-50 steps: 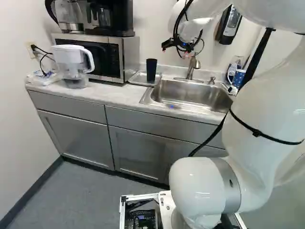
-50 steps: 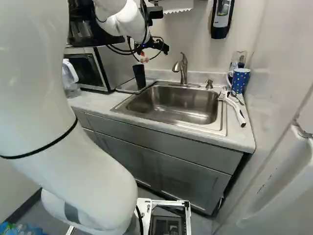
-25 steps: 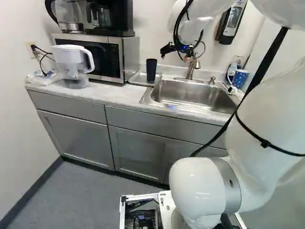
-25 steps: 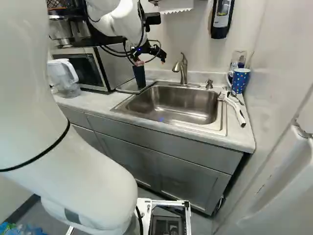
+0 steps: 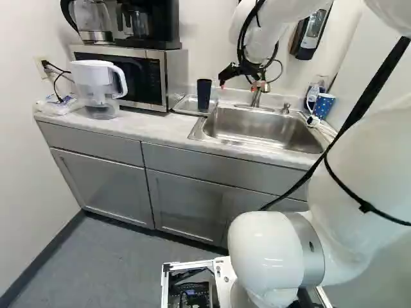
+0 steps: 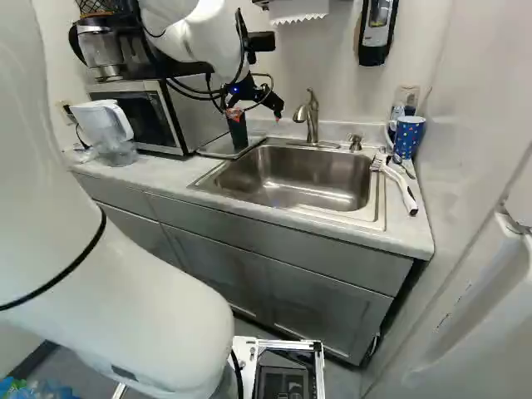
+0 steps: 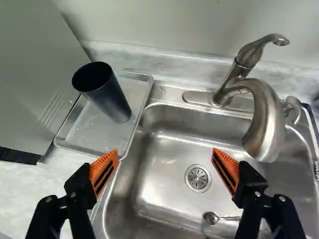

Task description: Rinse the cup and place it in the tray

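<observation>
My gripper (image 5: pixel 241 83) hangs in front of the wall beside the faucet, above the back of the sink. In the wrist view the gripper (image 7: pixel 165 157) stands wide open, nothing between its orange pads. A dark cup (image 7: pixel 110 97) stands upright on the metal tray (image 7: pixel 94 133), beyond one finger and off to that side. The cup (image 5: pixel 204 95) is lower than the fingertips in the left base view. The steel sink (image 7: pixel 169 177) adjoins the tray, its drain lying ahead between the fingers.
The faucet (image 7: pixel 264 122) arches over the sink, ahead of the other finger. A spoon-like metal utensil (image 7: pixel 211 217) lies in the basin. The microwave (image 5: pixel 138 77) and a white pitcher (image 5: pixel 99 86) stand beyond the tray. A blue mug (image 6: pixel 407 135) and a brush (image 6: pixel 397 184) are at the sink's far side.
The gripper has come down and tilted, its fingertips now lower near the cup and faucet in the base views. Cup and tray have stayed put, and the base has not moved.
</observation>
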`<state>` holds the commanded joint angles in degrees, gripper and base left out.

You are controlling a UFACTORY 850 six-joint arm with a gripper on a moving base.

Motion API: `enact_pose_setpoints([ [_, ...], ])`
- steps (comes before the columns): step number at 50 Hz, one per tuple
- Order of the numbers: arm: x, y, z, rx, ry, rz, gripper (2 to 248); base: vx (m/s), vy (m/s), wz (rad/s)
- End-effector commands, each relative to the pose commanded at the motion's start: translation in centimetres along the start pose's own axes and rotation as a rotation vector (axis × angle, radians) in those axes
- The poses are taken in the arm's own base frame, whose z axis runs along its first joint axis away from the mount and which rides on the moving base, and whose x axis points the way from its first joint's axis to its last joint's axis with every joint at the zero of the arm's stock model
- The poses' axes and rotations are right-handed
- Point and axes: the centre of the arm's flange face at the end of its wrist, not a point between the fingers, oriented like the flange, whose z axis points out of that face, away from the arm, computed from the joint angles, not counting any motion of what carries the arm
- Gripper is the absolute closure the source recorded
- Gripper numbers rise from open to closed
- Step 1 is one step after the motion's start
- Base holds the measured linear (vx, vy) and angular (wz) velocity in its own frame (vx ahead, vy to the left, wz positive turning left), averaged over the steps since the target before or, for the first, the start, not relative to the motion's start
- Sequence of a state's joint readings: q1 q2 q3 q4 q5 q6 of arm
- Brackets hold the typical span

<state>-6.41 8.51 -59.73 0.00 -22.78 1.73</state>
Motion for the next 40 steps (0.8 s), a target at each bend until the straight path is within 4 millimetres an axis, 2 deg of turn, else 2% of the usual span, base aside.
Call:
enact_pose_setpoints([
  [33,-2.8,4.5,-2.6,-0.075,0.013,0.073,3,0.000,0.000,0.000],
  [40,-2.7,4.7,-2.6,-0.078,0.013,0.076,3,0.000,0.000,0.000],
])
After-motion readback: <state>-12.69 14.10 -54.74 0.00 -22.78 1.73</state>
